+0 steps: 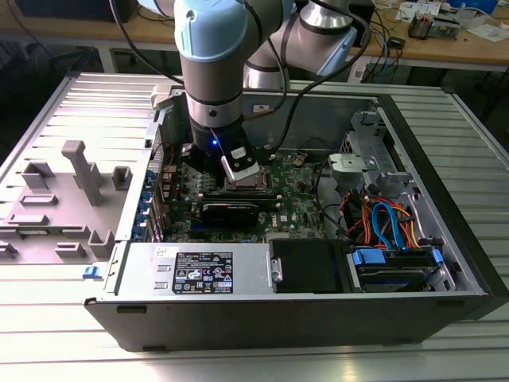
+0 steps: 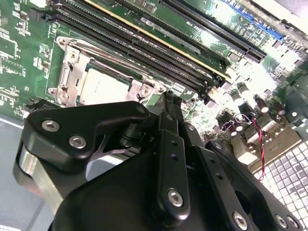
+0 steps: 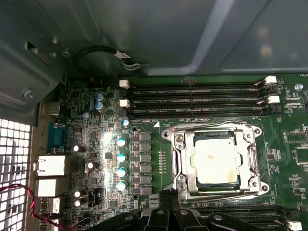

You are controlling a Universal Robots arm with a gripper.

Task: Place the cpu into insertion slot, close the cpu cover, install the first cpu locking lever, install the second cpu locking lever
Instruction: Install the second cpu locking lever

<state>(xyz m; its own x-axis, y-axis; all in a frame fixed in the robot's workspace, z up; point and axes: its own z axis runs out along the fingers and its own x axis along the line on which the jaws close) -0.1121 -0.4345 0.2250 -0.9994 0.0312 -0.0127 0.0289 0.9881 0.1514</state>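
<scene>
Inside an opened computer case (image 1: pixel 445 263) lying on a ribbed metal worktop (image 1: pixel 48 318), a grey moulded fixture (image 1: pixel 75 171) is standing on the removed side panel at the exterior view's left; just right of it, the robot arm (image 1: pixel 208 56) is reaching down over the green motherboard (image 1: pixel 298 207), its hand (image 1: pixel 240 169) hanging directly above the insertion slot (image 1: pixel 242 185); the hand is together, its black linkage (image 2: pixel 168 159) blocking the tips in the second wrist view. In the first wrist view, the cpu (image 3: pixel 215 158) is sitting flat in the insertion slot (image 3: pixel 175 166), its silvery top showing through the window of the cpu cover (image 3: pixel 250 159), which is lying down over it; 4 long black memory slots (image 3: pixel 197 98) are running beside the socket. Further toward the exterior view's right, orange and blue cables (image 1: pixel 388 219) are curling above a drive bay (image 1: pixel 394 267).
</scene>
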